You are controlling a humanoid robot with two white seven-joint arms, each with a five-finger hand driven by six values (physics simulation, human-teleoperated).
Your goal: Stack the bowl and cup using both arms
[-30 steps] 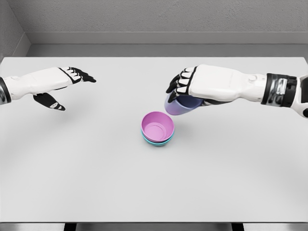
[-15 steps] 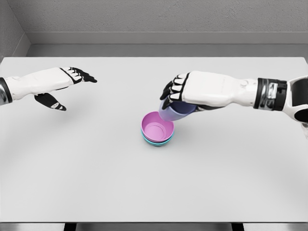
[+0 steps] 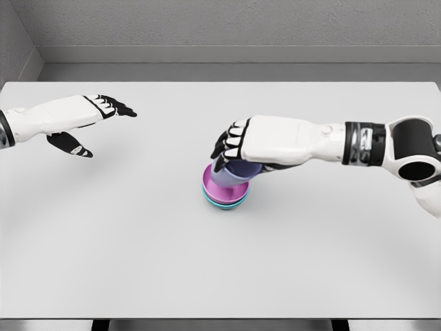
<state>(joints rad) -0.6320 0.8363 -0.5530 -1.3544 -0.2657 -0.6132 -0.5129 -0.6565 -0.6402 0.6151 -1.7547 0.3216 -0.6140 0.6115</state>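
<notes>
A pink bowl (image 3: 224,191) sits nested in a teal bowl (image 3: 226,204) at the middle of the white table (image 3: 220,262). My right hand (image 3: 238,148) is shut on a lavender cup (image 3: 231,175), held tilted directly over the pink bowl, its lower part inside or touching the bowl's rim. The hand hides the cup's upper part. My left hand (image 3: 93,124) hovers over the table's left side with fingers spread, holding nothing.
A grey wall (image 3: 220,31) runs behind the table's far edge. The table's front edge (image 3: 220,318) lies at the bottom of the view.
My right hand has carried the lavender cup leftward and down, from beside the bowls to right over the pink bowl. The left hand has barely moved.
</notes>
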